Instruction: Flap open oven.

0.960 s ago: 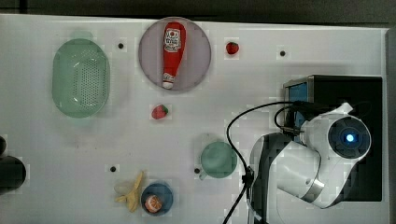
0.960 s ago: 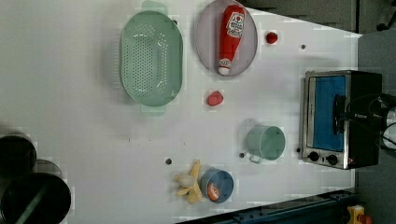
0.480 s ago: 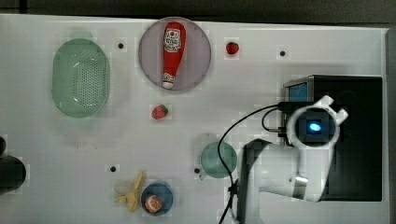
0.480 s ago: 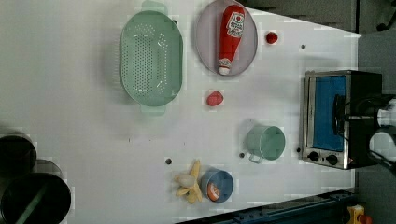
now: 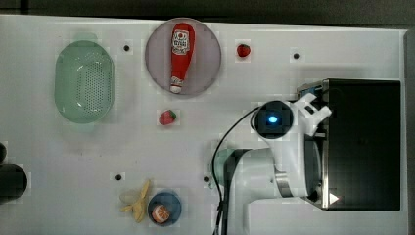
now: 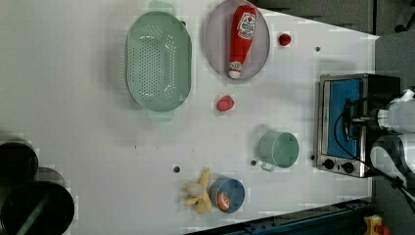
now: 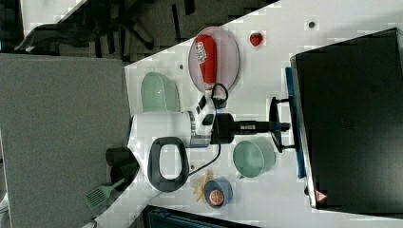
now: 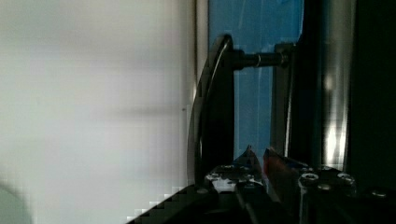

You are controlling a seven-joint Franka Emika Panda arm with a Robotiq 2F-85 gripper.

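Note:
The oven (image 5: 362, 142) stands at the top view's right, black top up. Its blue door (image 6: 342, 122) faces the table's middle and looks closed against the silver frame. In the right view my gripper (image 7: 284, 126) reaches level across the dark bar handle (image 7: 274, 114). Seen from the wrist, my gripper (image 8: 259, 158) sits between the handle (image 8: 210, 102) and the blue door (image 8: 252, 70). Its fingertips are almost together with nothing between them. My white arm (image 5: 274, 120) covers the oven's front in the top view.
A mint cup (image 6: 279, 149) stands just in front of the oven. A ketchup bottle on a plate (image 5: 181, 54), a green colander (image 5: 84, 81), a strawberry (image 5: 167, 117) and a blue bowl (image 5: 164, 208) with banana peel lie farther off. My black cable (image 5: 220, 161) trails down.
My hand has moved slightly toward the top view's left, still at the oven's front. The oven and the other things have not moved.

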